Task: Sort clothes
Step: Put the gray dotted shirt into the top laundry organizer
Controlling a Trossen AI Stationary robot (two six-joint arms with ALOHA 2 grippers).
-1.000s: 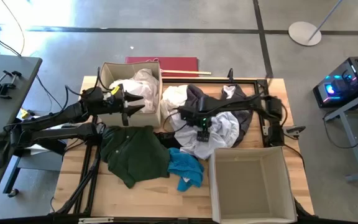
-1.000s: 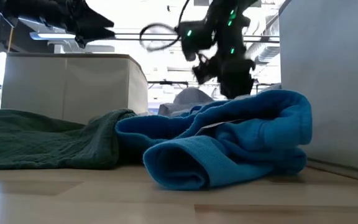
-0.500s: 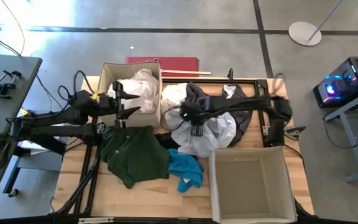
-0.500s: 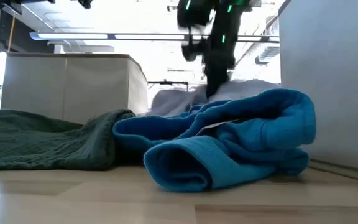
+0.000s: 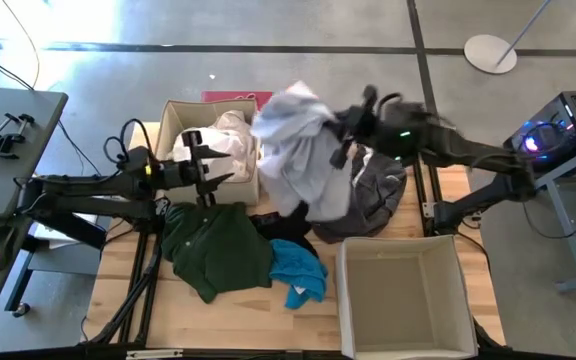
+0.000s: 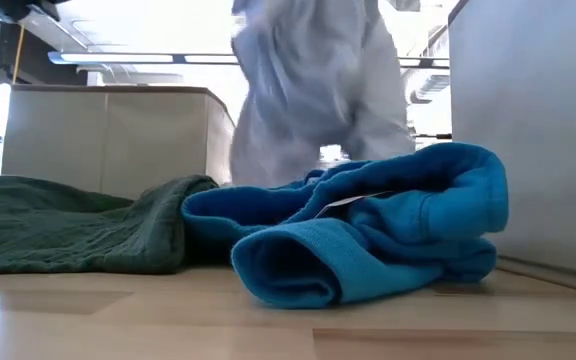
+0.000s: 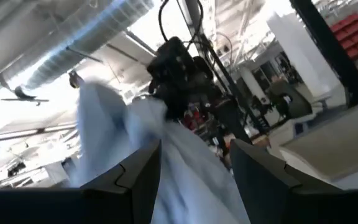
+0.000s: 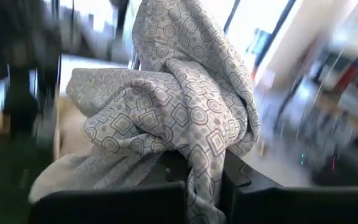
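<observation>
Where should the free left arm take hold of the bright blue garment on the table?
My pick is the raised rolled fold of the bright blue garment, taken from straight above. In the low view that ridge stands proud of the table. The left end effector is open.

Robotics lab, concrete floor [image 5: 298, 25], ceiling ducts [image 7: 55, 59]

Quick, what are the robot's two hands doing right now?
Left gripper: open, holding nothing, by the box with white clothes.
Right gripper: shut on the pale patterned garment, lifted above the table.
</observation>
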